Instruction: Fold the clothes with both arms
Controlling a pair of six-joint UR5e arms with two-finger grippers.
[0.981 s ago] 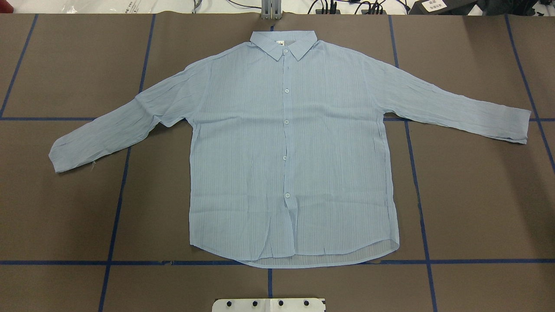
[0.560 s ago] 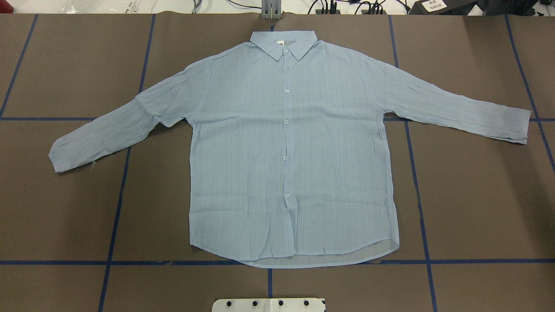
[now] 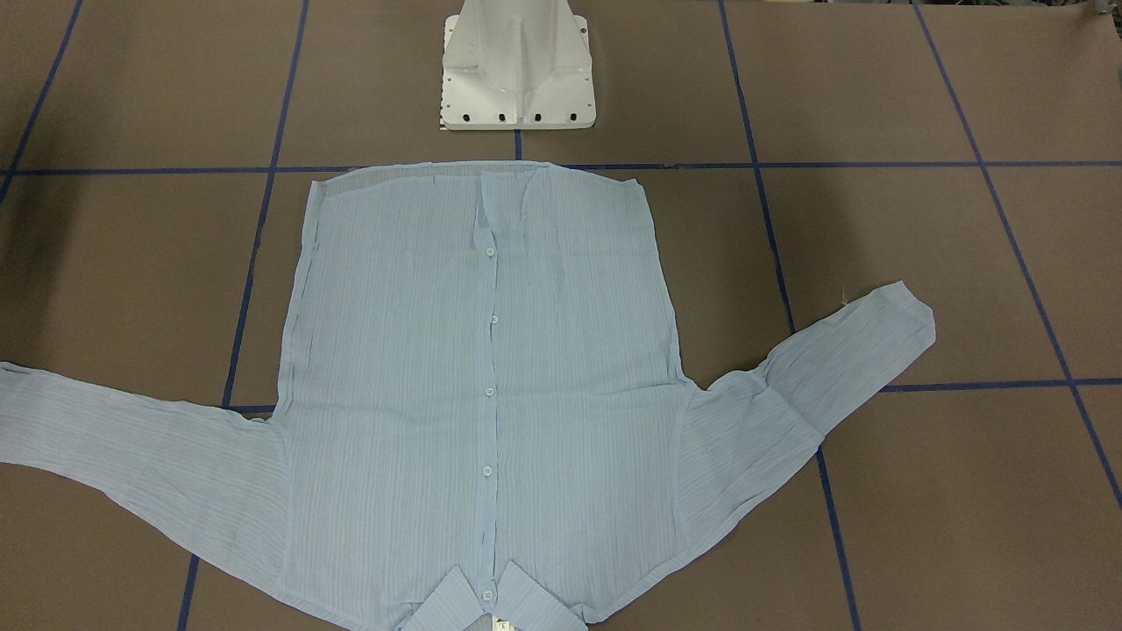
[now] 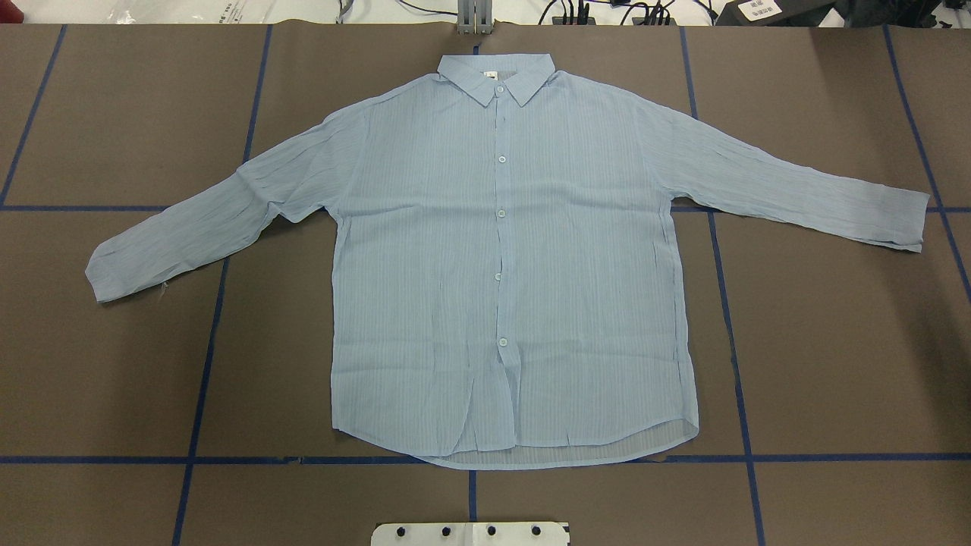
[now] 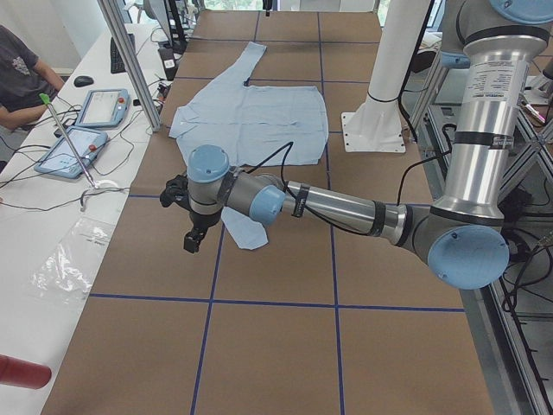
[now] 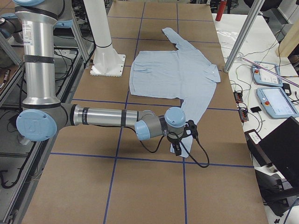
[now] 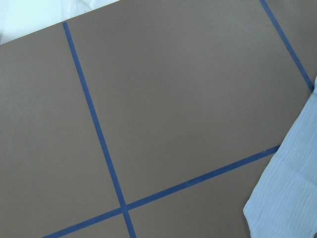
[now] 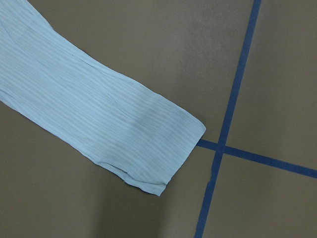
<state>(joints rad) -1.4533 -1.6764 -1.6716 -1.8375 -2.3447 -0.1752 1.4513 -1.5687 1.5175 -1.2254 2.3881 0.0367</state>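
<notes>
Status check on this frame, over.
Left gripper and right gripper hover at sleeve ends of the shirt; both open. Shirt flat, unfolded. Nothing on it.

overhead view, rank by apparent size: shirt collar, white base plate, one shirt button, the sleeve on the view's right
1. sleeve on the view's right
2. white base plate and collar: look about alike, and the frame edge cuts the plate, so unranked
3. button

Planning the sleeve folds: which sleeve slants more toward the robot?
The sleeve on the robot's left: it angles back toward the base, while the right-side sleeve spreads flatter.
</notes>
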